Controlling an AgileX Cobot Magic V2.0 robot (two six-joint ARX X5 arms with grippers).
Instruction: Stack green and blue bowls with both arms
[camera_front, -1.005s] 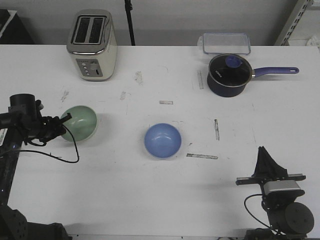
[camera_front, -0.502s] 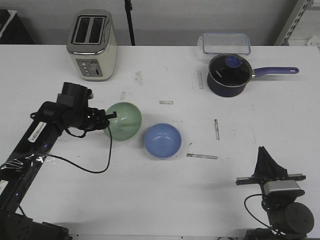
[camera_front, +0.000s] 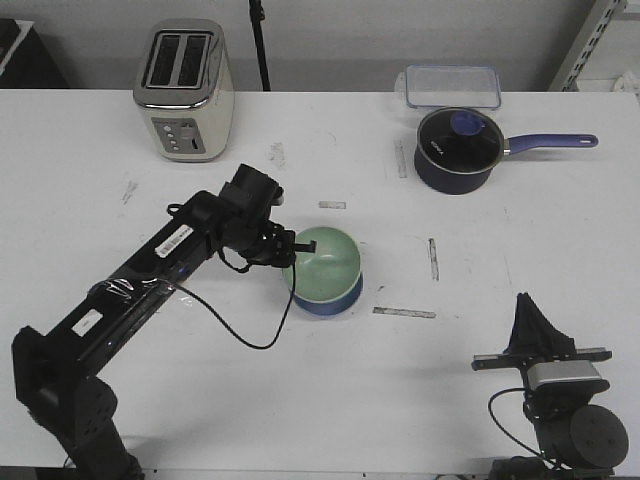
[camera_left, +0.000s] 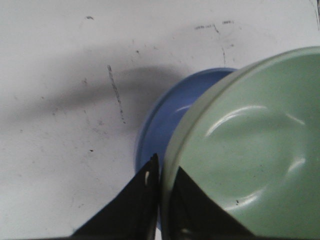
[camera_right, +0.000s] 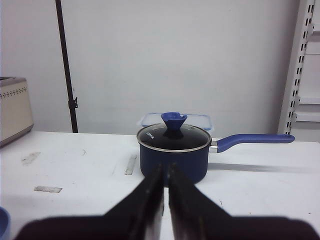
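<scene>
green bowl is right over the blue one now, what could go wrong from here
1. The left gripper pinches only the rim of the green bowl, so the glossy bowl could slip or swing.
2. The green bowl looks tilted and off-centre over the blue bowl; released now, it may seat crooked or slide off.
3. A finger sits between the two rims in the left wrist view; pulling out could drag either bowl.
</scene>
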